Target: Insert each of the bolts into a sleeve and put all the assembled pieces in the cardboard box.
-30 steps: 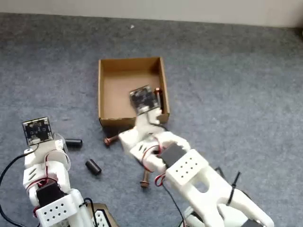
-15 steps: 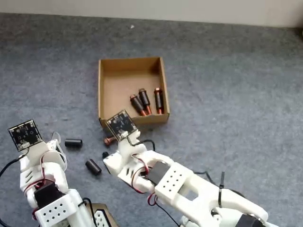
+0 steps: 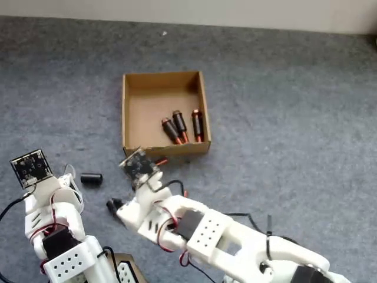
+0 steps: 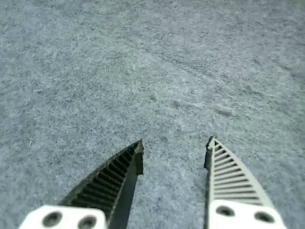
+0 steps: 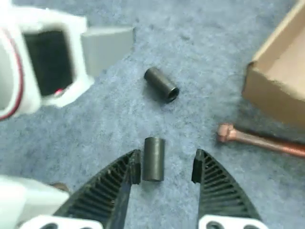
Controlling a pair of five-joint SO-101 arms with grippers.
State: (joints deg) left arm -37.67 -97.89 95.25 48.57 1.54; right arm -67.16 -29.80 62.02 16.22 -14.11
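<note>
The cardboard box (image 3: 131,94) stands on the carpet with three assembled pieces (image 3: 179,126) lying in its right front corner. My right gripper (image 5: 166,162) is open low over the carpet in front of the box, its fingers on either side of a black sleeve (image 5: 153,159). In the high view that sleeve (image 3: 111,204) peeks out beside the right gripper (image 3: 119,209). A second sleeve (image 5: 161,84) lies farther left (image 3: 91,178). A copper bolt (image 5: 259,141) rests by the box's front wall. My left gripper (image 4: 174,148) is open over bare carpet.
The left arm (image 3: 54,215) stands at the front left, close to both sleeves; its body (image 5: 45,62) shows in the right wrist view just beyond the second sleeve. Grey carpet (image 3: 283,118) stretches open to the right of the box and behind it.
The right arm has swung from over the box's front corner to the left and down to the sleeve, uncovering the three pieces in the box. The left arm shifted slightly left.
</note>
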